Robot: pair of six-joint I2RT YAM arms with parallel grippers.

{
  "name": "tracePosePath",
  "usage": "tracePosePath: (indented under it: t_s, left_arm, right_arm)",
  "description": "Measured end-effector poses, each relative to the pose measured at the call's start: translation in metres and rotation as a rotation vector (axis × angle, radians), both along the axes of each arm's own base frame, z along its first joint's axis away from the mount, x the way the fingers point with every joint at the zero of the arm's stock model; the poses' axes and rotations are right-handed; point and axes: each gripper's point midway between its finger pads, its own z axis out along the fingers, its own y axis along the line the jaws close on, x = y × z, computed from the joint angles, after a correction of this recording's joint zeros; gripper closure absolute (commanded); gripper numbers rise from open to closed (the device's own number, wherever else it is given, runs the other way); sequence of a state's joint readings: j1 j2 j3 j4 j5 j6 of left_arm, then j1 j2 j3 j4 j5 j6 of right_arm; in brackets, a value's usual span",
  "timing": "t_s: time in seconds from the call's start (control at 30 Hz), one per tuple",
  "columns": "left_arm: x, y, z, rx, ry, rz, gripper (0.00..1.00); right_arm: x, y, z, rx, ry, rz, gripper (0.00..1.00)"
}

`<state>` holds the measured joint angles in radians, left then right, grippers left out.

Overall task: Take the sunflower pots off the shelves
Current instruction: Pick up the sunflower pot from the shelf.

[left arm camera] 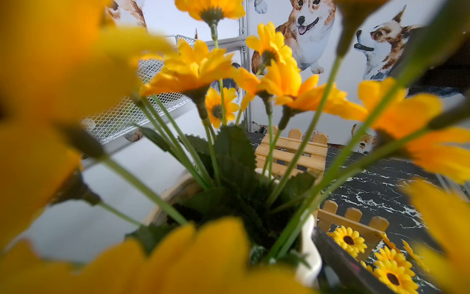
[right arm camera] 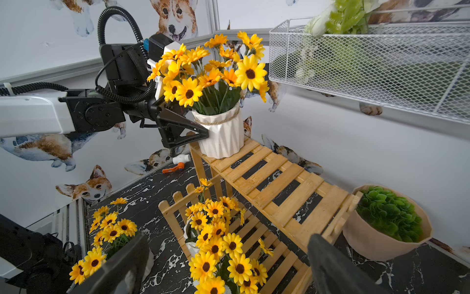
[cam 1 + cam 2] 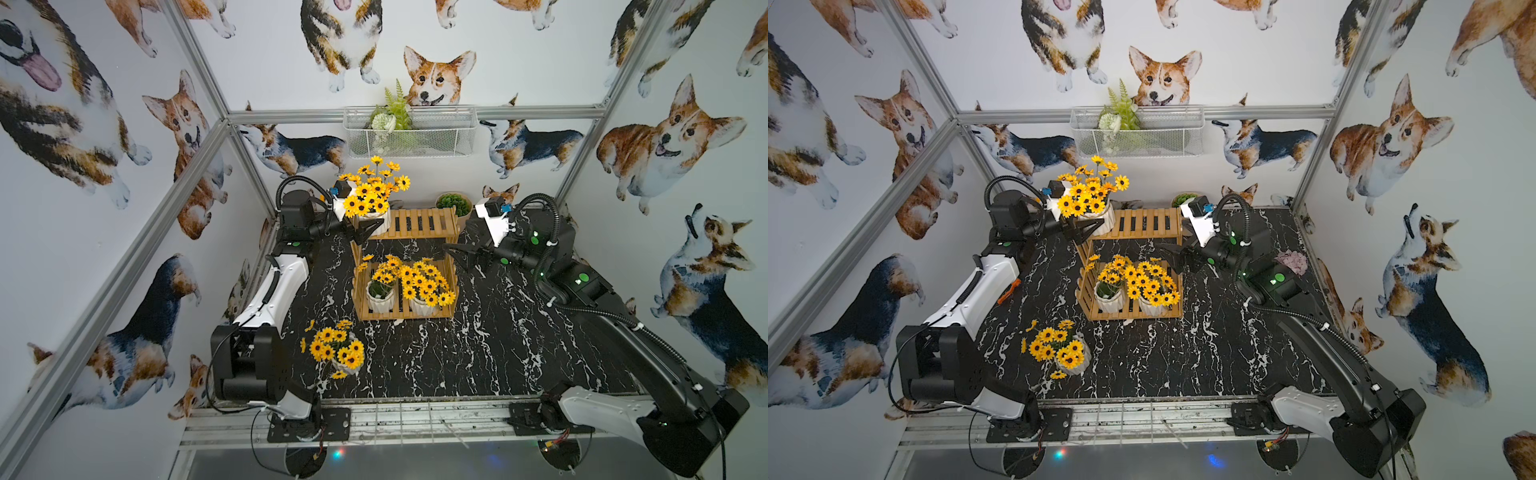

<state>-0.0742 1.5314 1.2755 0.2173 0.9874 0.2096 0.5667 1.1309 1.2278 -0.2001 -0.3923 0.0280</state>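
Note:
The shelves are a two-tier wooden rack at the back middle of the black marbled table. One sunflower pot stands at the left end of the upper tier. My left gripper is open around it; one black finger lies against the pot's near side, the other is hidden behind flowers. The left wrist view is filled with blooms and the pot's rim. Two sunflower pots share the lower tier. Another sunflower pot stands on the table, front left. My right gripper hangs open just right of the rack, holding nothing.
A beige pot with a green succulent sits behind the rack's right end. A white wire basket with a fern hangs on the back wall above the rack. Pale pink flowers lie at the far right. A small white and orange part lies by the left wall.

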Motion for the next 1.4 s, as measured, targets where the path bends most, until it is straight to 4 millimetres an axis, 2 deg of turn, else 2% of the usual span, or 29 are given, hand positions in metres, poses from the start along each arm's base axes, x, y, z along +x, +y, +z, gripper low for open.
tracePosePath:
  t_s: [0.7, 1.1, 1.4]
  left_arm:
    - [0.001, -0.003, 0.007, -0.013, -0.008, -0.097, 0.00]
    - [0.006, -0.006, 0.000, -0.021, 0.022, -0.115, 0.00]
    - [0.009, -0.015, 0.002, -0.027, 0.028, -0.133, 0.00]
  right_arm:
    - [-0.002, -0.001, -0.001, -0.012, 0.015, 0.000, 0.00]
    - [-0.002, -0.001, -0.002, -0.016, 0.020, 0.001, 0.00]
    - [-0.002, -0.002, -0.004, -0.018, 0.023, 0.000, 0.00]
